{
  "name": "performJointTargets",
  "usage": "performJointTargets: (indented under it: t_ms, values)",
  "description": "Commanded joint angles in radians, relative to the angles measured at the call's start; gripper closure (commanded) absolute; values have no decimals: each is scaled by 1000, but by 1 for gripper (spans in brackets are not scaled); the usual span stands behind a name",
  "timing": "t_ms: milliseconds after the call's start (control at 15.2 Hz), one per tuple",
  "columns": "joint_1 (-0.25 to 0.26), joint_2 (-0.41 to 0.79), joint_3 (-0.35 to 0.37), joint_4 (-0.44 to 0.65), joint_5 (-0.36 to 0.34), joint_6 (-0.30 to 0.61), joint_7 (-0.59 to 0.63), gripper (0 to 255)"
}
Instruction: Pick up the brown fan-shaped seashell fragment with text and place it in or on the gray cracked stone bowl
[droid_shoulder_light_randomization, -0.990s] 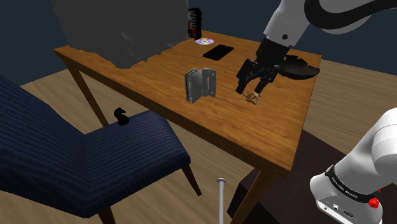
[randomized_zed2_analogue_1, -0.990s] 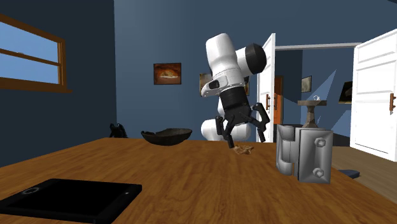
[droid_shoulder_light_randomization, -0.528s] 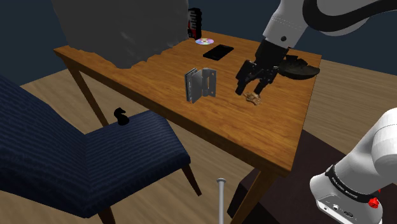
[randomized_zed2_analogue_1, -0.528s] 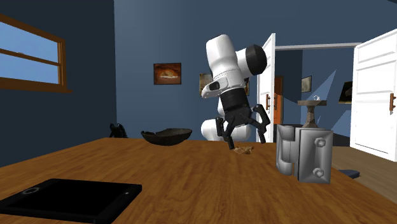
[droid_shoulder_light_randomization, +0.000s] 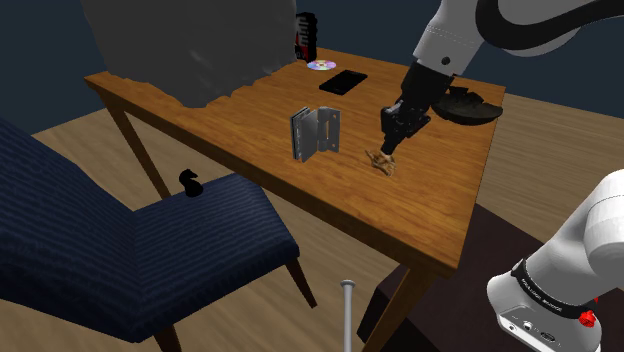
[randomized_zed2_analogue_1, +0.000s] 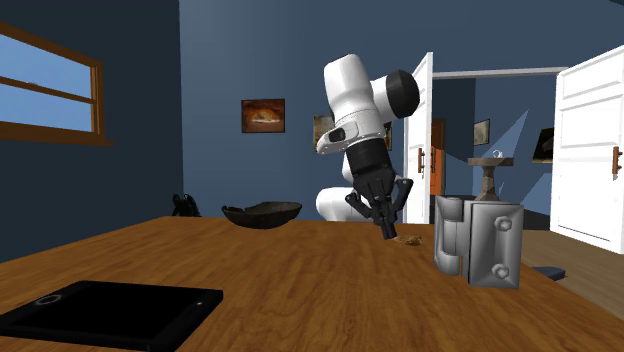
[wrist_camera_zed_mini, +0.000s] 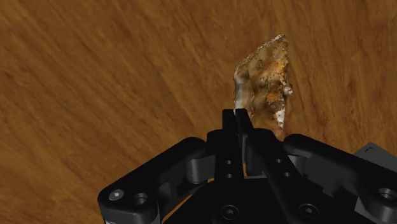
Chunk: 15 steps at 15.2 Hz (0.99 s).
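On the shoulder view's left, a dark blue striped upholstered chair (droid_shoulder_light_randomization: 150, 240) is sitting beside the brown wooden table (droid_shoulder_light_randomization: 250, 150). At mid-table a grey metal hinge (droid_shoulder_light_randomization: 316, 132) is standing upright. Just to its right, the mottled brown fan-shaped shell fragment (droid_shoulder_light_randomization: 380, 160) is lying loose on the wood. The all-black two-finger gripper (droid_shoulder_light_randomization: 389, 148) is pointing down beside it. Its fingers are pressing together on nothing, and whether the tips are touching the shell I cannot tell. Farther right, the dark grey cracked stone bowl (droid_shoulder_light_randomization: 465, 105) is resting near the table's edge.
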Motion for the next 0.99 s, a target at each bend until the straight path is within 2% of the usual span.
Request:
performJointTargets:
  t_ms: [0,66,132,396,462,924]
  values:
    - [0,0,0,0,0,0,0,255]
    - [0,0,0,0,0,0,0,255]
    - [0,0,0,0,0,0,0,0]
    - [-28,19,214,168,-200,-205,245,0]
    - [-31,23,228,180,-211,-220,258,0]
    - [-28,37,247,89,-200,-115,256,0]
